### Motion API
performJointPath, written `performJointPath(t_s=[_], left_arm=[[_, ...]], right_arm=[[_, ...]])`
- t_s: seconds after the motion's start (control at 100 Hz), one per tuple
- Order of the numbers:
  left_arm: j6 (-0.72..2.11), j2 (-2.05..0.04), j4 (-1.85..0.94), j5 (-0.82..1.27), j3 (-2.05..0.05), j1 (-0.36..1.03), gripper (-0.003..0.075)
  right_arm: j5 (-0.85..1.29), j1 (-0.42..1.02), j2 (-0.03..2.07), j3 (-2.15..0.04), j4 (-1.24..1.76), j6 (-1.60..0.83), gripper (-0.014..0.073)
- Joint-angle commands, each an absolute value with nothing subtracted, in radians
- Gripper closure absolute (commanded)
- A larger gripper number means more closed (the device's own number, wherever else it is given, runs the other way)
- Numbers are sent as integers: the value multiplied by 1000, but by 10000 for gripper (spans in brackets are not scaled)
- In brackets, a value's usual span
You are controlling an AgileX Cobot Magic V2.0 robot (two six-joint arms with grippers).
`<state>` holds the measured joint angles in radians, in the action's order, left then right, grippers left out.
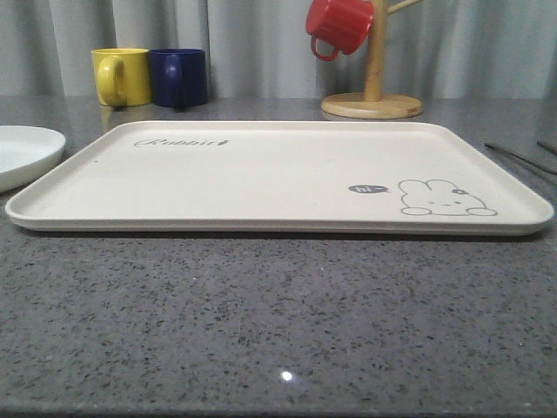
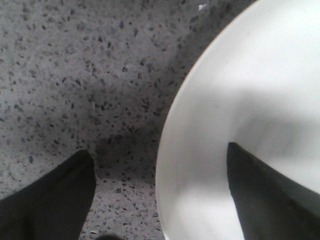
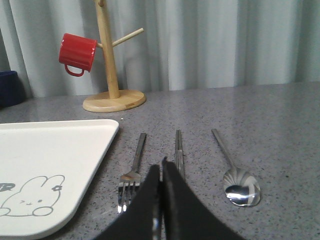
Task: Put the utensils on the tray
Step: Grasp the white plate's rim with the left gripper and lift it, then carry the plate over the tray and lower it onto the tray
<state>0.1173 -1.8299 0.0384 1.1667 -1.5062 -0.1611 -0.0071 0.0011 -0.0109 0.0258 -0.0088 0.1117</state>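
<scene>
The cream tray with its grey rabbit drawing lies across the middle of the counter with nothing on it. Its corner also appears in the right wrist view. To the right of the tray, a silver fork, a knife and a spoon lie side by side on the counter. In the front view they are thin dark lines. My right gripper is shut, just short of the near ends of the fork and knife. My left gripper is open, straddling the rim of the white plate.
The round white plate sits left of the tray. At the back stand a yellow mug, a dark blue mug and a wooden mug tree with a red mug hanging on it. Speckled grey counter lies in front.
</scene>
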Motion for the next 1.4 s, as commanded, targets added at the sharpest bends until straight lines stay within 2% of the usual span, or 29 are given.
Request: performJointPath(t_s=[0.0, 0.05, 0.1, 0.25, 0.58, 0.89, 1.05, 1.19, 1.39], left_arm=[[125, -1808, 30, 1144, -1527, -161, 230], [138, -1808, 26, 1145, -1527, -161, 287], [140, -1808, 26, 1148, -1527, -161, 375], [142, -1808, 26, 1148, -1527, -161, 735], [185, -1776, 0, 1158, -1527, -216, 737], [324, -1648, -276, 1152, -1527, -352, 737], [352, -1593, -360, 1151, -1527, -368, 737], [381, -1581, -437, 1161, -1530, -323, 738], [385, -1585, -441, 1139, -1530, -155, 738]], right_arm=[[-90, 2, -28, 10, -15, 103, 662], [-90, 2, -28, 10, -15, 103, 662], [-90, 2, -28, 10, -15, 103, 662], [-90, 2, -28, 10, -15, 103, 662], [-90, 2, -28, 10, -15, 103, 662], [-90, 2, -28, 10, -15, 103, 662], [-90, 2, -28, 10, -15, 103, 662], [-90, 2, -28, 10, -15, 103, 662], [-90, 2, -28, 10, -15, 103, 662]])
